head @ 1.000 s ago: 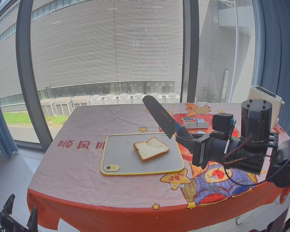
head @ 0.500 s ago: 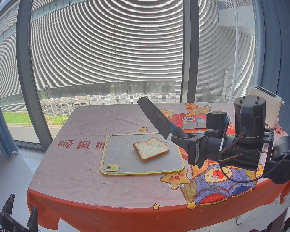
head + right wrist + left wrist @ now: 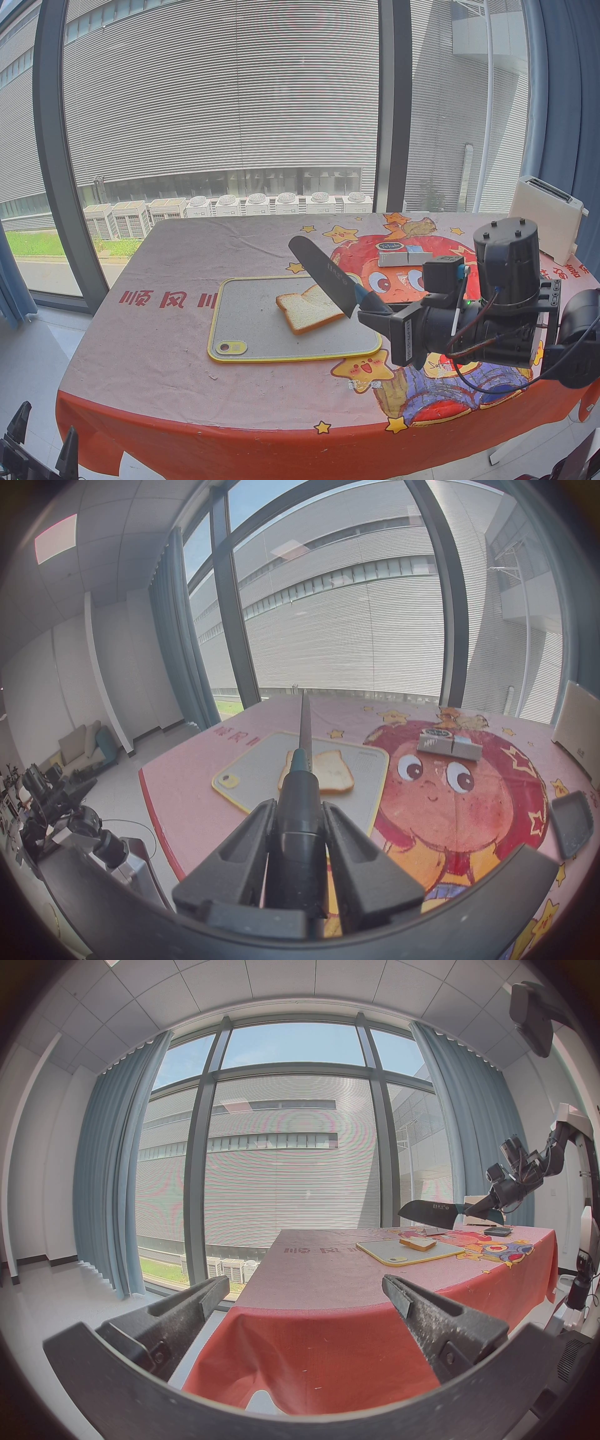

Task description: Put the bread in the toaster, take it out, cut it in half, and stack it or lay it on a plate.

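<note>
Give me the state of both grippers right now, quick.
Left gripper: jaws open, holding nothing.
Right gripper: jaws shut on the handle of the knife.

Board under bread (image 3: 304, 310), knife (image 3: 326, 275) overhead

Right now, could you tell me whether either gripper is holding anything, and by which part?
The right gripper holds the knife by its handle, blade out above the bread. The left gripper is open and holds nothing.
</note>
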